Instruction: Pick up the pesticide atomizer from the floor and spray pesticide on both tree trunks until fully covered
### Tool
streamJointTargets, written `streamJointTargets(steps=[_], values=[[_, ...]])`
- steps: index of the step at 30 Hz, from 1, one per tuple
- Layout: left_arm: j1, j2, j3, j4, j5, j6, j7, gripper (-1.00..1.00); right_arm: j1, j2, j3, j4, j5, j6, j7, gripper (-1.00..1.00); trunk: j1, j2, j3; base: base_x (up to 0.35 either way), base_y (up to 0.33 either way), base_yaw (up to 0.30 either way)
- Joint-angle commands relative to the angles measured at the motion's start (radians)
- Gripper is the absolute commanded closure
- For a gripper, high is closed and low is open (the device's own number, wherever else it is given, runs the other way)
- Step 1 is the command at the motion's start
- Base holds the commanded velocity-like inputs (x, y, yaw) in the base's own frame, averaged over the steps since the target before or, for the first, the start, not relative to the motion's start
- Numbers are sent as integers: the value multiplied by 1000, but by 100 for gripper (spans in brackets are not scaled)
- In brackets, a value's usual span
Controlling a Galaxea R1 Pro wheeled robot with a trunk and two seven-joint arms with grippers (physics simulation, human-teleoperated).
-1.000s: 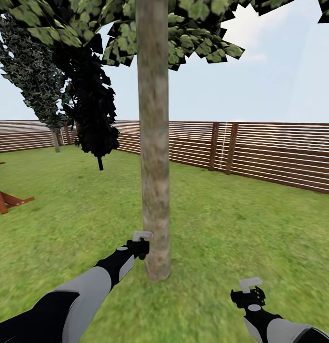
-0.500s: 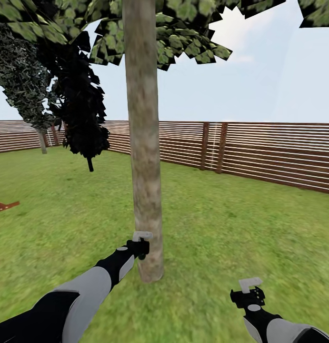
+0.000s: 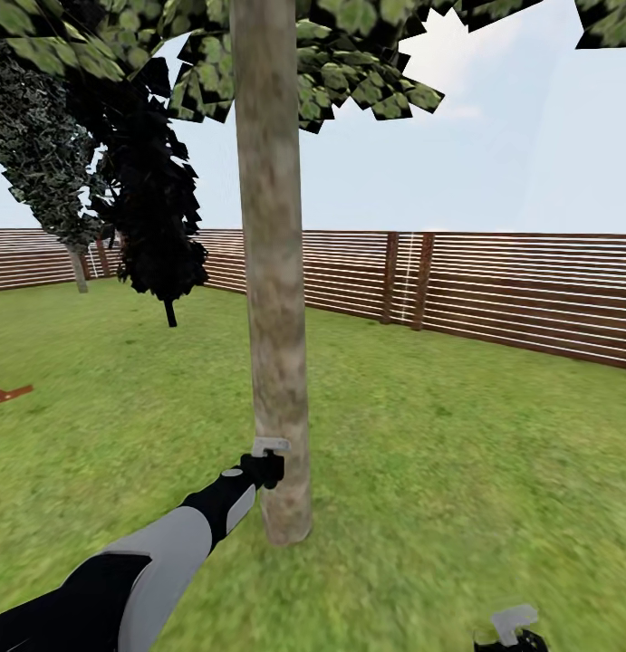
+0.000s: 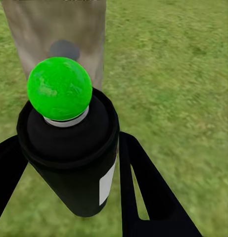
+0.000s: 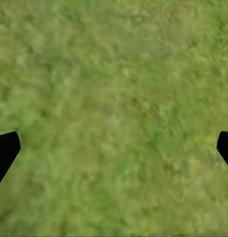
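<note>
Close before the robot, on green lawn (image 3: 457, 453): thick grey-brown bare tree trunk (image 3: 274, 272), blocky leaf canopy (image 3: 349, 54) above; brown slat fence (image 3: 530, 290) behind; left gripper (image 4: 69, 163), fingers pinching black cylindrical pesticide atomizer with green ball top (image 4: 59, 89), held just beside trunk base, nozzle facing bark; right gripper (image 5: 114, 148), fingers spread, empty over grass. Step judged: spraying this trunk; next calls for sweeping the spray up the bark.

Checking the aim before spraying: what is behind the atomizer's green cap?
Behind the green cap stands the tree trunk, with lawn beside it. The cap covers part of the bark.
</note>
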State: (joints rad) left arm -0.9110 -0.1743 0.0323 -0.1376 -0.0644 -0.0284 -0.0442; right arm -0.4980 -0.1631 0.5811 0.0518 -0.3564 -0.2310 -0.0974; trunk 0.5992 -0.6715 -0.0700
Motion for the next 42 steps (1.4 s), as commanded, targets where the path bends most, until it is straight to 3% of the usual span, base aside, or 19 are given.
streamJointTargets(steps=[1,4,11,14,19,42], values=[[-1,0,3,12,-9,-4,-2,100,16,-10,10,3,-7,-5,71,-100,0,-2,-2,3,1,0],[-1,0,3,51,-8,-16,-2,100,73,-15,12,3,-8,-6,122,-100,0,-2,-2,1,0,0],[-1,0,3,68,-8,-37,-2,100,157,-10,13,3,-9,-5,142,-100,0,-2,-2,0,0,0],[-1,0,3,68,-8,-37,-2,100,171,14,11,4,-11,-4,143,-100,0,-2,-2,0,0,0],[0,0,3,69,-8,-38,-2,100,177,30,11,3,-12,-2,143,-100,0,-2,-2,0,0,0],[0,0,3,67,-6,-39,0,100,177,31,11,3,-12,-2,143,-100,0,-2,-2,60,0,0]])
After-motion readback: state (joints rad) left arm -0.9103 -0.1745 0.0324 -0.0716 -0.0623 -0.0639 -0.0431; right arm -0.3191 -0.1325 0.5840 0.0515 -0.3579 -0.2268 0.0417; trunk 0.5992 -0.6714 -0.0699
